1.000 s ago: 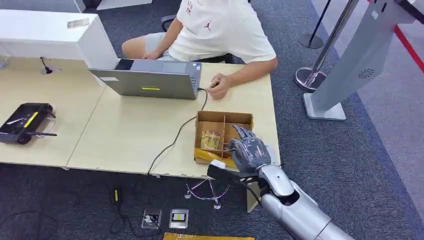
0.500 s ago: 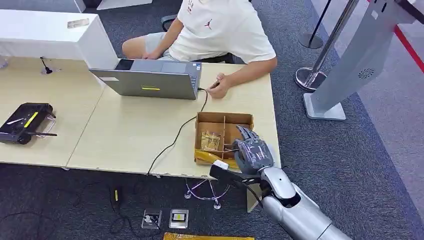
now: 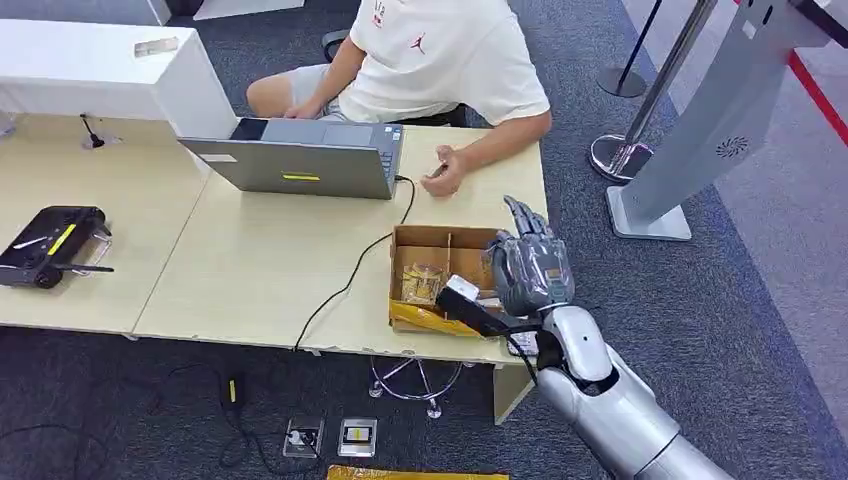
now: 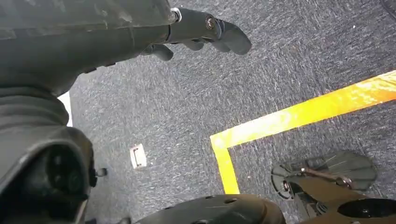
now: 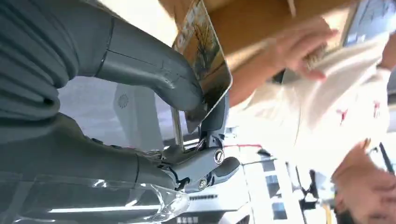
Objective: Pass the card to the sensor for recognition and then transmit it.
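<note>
Up and away from the brown cardboard box (image 3: 446,272) on the pale wooden table (image 3: 250,270), risen toward one o'clock from a second ago. Right robot hand (image 3: 528,270) now above the box's right rim, thumb and finger pinching the glossy printed card (image 5: 205,60). Pickup looks done; next, probably the swing toward the grey sensor stand (image 3: 700,130). Card thin, rounded-cornered, golden picture on its face. Left robot hand (image 4: 205,30) hanging over carpet, fingers curled, holding nothing.
</note>
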You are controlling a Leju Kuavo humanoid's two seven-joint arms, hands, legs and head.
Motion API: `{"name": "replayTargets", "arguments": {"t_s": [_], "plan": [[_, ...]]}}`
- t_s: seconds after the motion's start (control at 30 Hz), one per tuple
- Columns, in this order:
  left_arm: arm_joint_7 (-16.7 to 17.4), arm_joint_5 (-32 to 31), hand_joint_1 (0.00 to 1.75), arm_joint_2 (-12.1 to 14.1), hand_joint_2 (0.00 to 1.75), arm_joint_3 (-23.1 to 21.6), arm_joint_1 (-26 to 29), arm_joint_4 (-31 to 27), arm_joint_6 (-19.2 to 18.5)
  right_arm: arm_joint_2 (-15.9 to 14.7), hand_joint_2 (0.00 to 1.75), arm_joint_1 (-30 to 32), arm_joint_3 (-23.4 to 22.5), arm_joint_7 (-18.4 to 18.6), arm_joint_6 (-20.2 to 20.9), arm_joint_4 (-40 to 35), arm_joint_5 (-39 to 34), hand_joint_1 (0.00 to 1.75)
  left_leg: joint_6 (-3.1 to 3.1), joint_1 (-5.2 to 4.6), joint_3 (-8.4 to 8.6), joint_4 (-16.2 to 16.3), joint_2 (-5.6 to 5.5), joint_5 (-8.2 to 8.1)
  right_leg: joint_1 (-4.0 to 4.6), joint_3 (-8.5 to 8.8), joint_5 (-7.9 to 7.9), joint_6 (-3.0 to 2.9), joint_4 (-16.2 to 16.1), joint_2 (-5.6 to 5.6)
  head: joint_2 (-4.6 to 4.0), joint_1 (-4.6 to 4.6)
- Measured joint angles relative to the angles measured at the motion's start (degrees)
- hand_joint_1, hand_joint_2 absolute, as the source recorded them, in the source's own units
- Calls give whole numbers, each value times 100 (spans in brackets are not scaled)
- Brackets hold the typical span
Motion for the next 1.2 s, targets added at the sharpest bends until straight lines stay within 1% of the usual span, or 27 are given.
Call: {"name": "replayTargets", "arguments": {"t_s": [0.17,0.27,0.4,0.5,0.67,0.8,1.0,1.2], "plan": [[0,2,0,-20,0,0,3,0,13,-37,175,-21,-151,24,-31,-153,15,175,0,0,0,0,0,0,0,0,0,0,0,2,0,0],[0,2,0,-22,0,0,3,0,15,-46,175,-23,-193,13,-87,-195,33,175,0,0,-1,0,0,0,0,0,0,0,0,1,0,0],[-2,-35,0,-31,0,-4,3,0,11,-46,175,-92,-221,-2,-59,-195,33,175,0,0,-2,0,0,0,0,-1,0,0,0,1,0,0],[-2,-118,0,-33,0,-50,2,0,-24,-46,175,-307,-243,-50,101,-182,-61,175,0,0,-2,0,0,0,0,0,3,-2,1,2,0,-2],[-2,-249,0,-26,0,-103,-1,0,-74,-35,175,-850,-245,-103,370,-52,-175,175,1,0,-3,0,0,2,0,1,3,-1,1,0,0,0],[0,-330,0,-24,0,-168,-6,0,-87,53,175,-1314,-238,-131,431,245,-333,175,1,0,-6,0,0,2,0,0,4,-1,1,1,0,-2],[63,-411,0,-20,0,-247,-18,0,-109,335,175,-2052,-175,-227,516,986,-732,175,1,0,-8,0,-1,3,1,-3,3,-1,2,-1,0,-4],[94,-459,0,-7,0,-317,-52,0,-155,603,175,-2439,-79,-293,492,1754,-813,175,1,1,-9,0,-5,4,2,-2,3,-1,2,-3,0,-2]]}}
